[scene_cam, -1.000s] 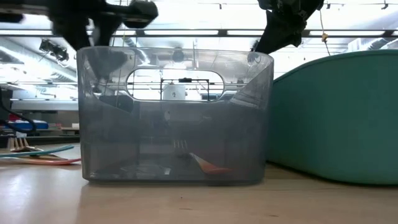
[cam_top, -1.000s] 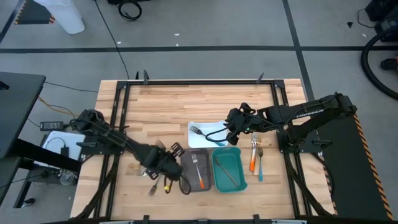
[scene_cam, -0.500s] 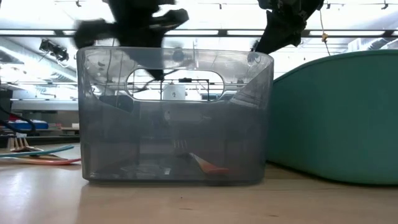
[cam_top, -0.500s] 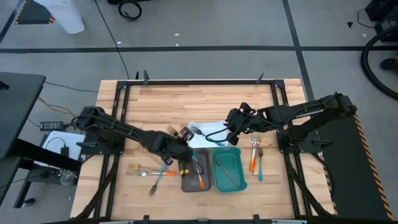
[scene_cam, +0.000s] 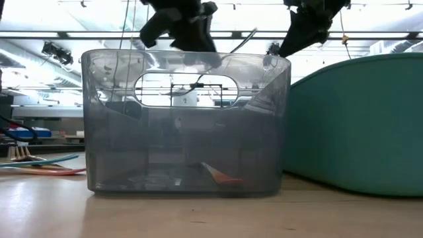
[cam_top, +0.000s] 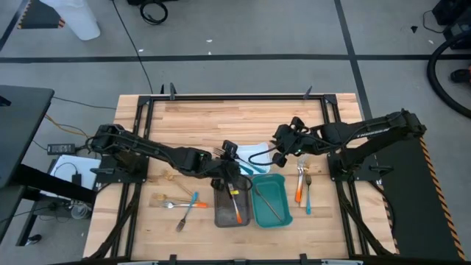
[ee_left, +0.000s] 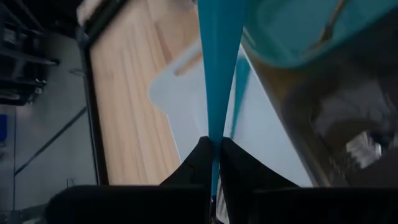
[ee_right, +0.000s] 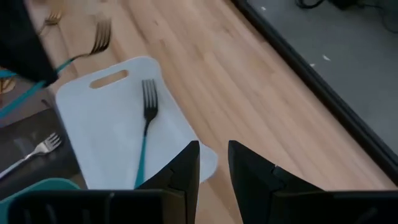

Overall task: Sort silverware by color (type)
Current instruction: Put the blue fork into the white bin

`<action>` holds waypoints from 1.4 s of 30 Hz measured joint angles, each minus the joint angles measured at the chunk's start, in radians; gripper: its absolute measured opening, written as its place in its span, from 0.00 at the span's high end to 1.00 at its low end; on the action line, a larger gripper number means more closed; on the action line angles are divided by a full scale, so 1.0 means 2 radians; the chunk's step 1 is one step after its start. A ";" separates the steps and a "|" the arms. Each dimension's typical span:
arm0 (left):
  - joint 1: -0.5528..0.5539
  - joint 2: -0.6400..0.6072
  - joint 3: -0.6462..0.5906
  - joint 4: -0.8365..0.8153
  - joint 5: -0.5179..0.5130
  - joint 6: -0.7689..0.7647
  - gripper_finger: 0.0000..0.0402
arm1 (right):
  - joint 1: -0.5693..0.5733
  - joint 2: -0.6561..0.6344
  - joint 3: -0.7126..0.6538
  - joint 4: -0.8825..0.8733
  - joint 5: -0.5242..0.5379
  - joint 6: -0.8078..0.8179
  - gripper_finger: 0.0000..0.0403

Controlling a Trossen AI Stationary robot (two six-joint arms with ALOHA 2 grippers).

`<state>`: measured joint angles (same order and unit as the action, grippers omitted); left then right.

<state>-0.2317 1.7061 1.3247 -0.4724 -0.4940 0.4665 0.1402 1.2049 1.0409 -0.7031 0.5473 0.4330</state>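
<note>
Your left gripper (cam_top: 229, 156) has its fingers (ee_left: 200, 163) pinched tight near the neck of a teal-handled fork (ee_left: 217, 74). The handle runs straight out ahead of the fingers, so its long axis follows the gripper's own reach, with the tines (ee_right: 101, 36) back by the fingers. In the high view the gripper sits at the seam between the white tray (cam_top: 254, 152) and the grey tray (cam_top: 221, 218), with the handle pointing on toward the white one.

That direction is what your next move depends on. The white tray already holds a teal-handled fork (ee_right: 145, 121), lying roughly lengthwise in the tray. I judge that the held fork belongs there, a short way ahead, and not in the grey tray, where an orange-handled piece (cam_top: 236, 210) lies. Carry it forward until most of its length is over the white tray before letting go, or the tine end may drop onto the grey tray's wall.

Your right gripper (cam_top: 281, 149) hangs over the white tray's far side with its fingers (ee_right: 186, 167) parted and empty. It is as close to that tray as the left, so watch the gap between the two arms.
</note>
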 joint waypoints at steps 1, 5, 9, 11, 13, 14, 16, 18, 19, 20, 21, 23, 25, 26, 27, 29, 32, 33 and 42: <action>0.000 0.000 0.000 0.012 0.000 0.000 0.94 | 0.000 -0.007 0.000 -0.005 0.008 0.006 0.76; 0.011 0.000 0.000 0.049 0.036 -0.024 0.94 | 0.005 -0.031 0.000 -0.017 0.038 0.026 0.76; 0.036 0.006 0.001 0.077 0.085 -0.074 0.94 | 0.017 -0.047 0.000 -0.020 0.060 0.031 0.76; 0.046 0.013 0.000 0.093 0.088 -0.082 0.94 | 0.024 -0.049 0.000 -0.020 0.064 0.031 0.76; 0.055 0.015 0.000 0.102 0.089 -0.082 0.94 | 0.029 -0.049 0.000 -0.023 0.068 0.031 0.76; 0.058 0.019 0.000 0.110 0.091 -0.081 0.94 | 0.031 -0.049 0.000 -0.023 0.068 0.030 0.76; 0.063 0.028 0.001 0.132 0.097 -0.071 0.94 | 0.031 -0.049 0.000 -0.026 0.068 0.028 0.76; 0.066 0.038 0.000 0.130 0.101 -0.053 0.94 | 0.031 -0.048 0.000 -0.023 0.070 0.023 0.76; 0.068 0.047 0.000 0.137 0.101 -0.042 0.94 | 0.031 -0.048 0.000 -0.024 0.071 0.021 0.76; 0.070 0.055 0.000 0.139 0.102 -0.026 0.94 | 0.031 -0.048 0.000 -0.024 0.071 0.019 0.76; 0.071 0.061 0.000 0.132 0.103 -0.010 0.94 | 0.030 -0.048 0.000 -0.022 0.071 0.018 0.76; 0.075 0.073 0.000 0.132 0.103 0.019 0.94 | 0.028 -0.047 0.000 -0.024 0.071 0.017 0.76; 0.080 0.080 0.000 0.127 0.103 0.038 0.94 | 0.027 -0.048 0.000 -0.024 0.071 0.018 0.76; 0.083 0.081 0.000 0.130 0.104 0.048 0.94 | 0.027 -0.048 0.000 -0.024 0.071 0.018 0.76; 0.087 0.081 0.000 0.124 0.112 0.051 0.94 | 0.027 -0.048 0.000 -0.024 0.071 0.017 0.76; 0.096 0.081 0.000 0.121 0.140 0.051 0.94 | 0.028 -0.048 0.000 -0.023 0.071 0.018 0.76; 0.107 0.081 0.000 0.114 0.170 0.050 0.94 | 0.027 -0.048 0.000 -0.023 0.071 0.018 0.76; 0.110 0.081 0.000 0.109 0.176 0.053 0.94 | 0.027 -0.048 0.000 -0.023 0.071 0.018 0.76; 0.112 0.098 0.001 0.093 0.205 0.072 0.94 | 0.028 -0.048 0.000 -0.023 0.068 0.019 0.76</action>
<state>-0.0082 1.9026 1.3258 -0.2868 -0.0833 0.6106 0.1956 1.1095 1.0409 -0.7494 0.6841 0.4717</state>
